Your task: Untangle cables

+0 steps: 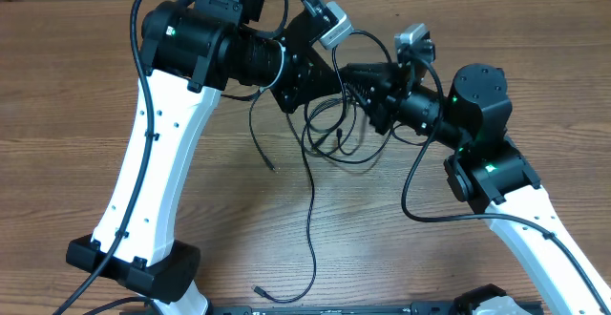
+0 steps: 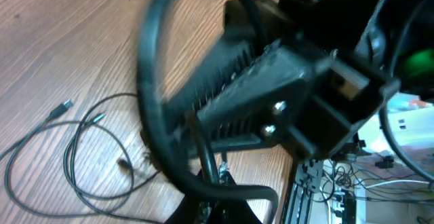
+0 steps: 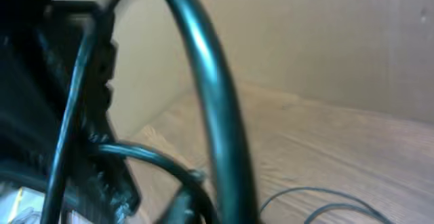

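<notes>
A robotics lab: two white-and-black arms (image 1: 158, 153) mounted at a wood-grain table (image 1: 57, 95), a plain beige wall (image 3: 325, 34) behind the table, loose wiring (image 2: 352, 176) just past the table's edge.

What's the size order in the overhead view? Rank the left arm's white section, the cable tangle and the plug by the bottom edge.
1. Left arm's white section: largest, though it probably stands nearer the camera.
2. Cable tangle.
3. Plug: smallest by far.
</notes>
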{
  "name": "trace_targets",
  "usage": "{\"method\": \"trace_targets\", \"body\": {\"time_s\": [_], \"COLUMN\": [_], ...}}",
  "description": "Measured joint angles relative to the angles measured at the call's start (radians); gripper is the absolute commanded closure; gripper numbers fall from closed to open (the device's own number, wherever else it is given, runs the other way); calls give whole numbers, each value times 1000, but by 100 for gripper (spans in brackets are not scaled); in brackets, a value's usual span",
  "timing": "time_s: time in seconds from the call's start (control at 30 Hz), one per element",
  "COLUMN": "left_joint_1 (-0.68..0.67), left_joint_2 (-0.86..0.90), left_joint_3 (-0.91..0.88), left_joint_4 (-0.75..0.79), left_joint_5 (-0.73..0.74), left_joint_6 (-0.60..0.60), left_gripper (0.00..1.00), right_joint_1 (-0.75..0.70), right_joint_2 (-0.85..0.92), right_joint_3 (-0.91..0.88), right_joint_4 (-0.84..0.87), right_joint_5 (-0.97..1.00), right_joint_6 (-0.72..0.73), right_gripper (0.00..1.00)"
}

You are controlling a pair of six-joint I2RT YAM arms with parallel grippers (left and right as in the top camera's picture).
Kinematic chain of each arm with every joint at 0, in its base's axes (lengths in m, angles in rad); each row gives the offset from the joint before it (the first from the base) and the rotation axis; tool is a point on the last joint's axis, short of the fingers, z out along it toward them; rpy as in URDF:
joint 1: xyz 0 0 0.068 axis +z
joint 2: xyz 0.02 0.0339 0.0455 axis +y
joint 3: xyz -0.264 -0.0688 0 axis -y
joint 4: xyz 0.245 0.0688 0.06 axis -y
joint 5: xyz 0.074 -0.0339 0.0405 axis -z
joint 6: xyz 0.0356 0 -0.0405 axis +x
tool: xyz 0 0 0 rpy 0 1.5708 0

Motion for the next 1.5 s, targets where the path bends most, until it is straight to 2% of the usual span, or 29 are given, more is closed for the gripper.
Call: {"method": "trace_targets", "body": {"time_s": [0.03,0.07,0.1,0.13,0.17,0.37,0.9,1.5], "left_joint_1": [1,1,1,1,1,0,0,0], "left_joint_2": [0,0,0,0,0,0,0,0], "left_joint_3": [0,0,0,0,0,0,0,0], "left_joint_4": [2,2,2,2,2,-40,-75,-111], "left_joint_5": [6,10,13,17,16,-41,-158,-248], "left_joint_6": [4,5,5,9,10,7,5,5], "left_gripper": [96,80,42,20,2,0,0,0], "right_joint_1": [3,3,3,3,2,-76,-583,-1169], "right_joint_2": [1,1,1,1,3,6,10,12], "right_joint_3": [0,0,0,0,0,0,0,0], "right_joint_4": [0,0,0,0,3,-3,-231,-397], "right_joint_5": [-5,-8,-8,-7,-7,-5,8,10], "right_joint_6": [-2,-2,-3,-3,-2,-3,35,40], "right_gripper": [96,96,96,96,96,96,96,96]}}
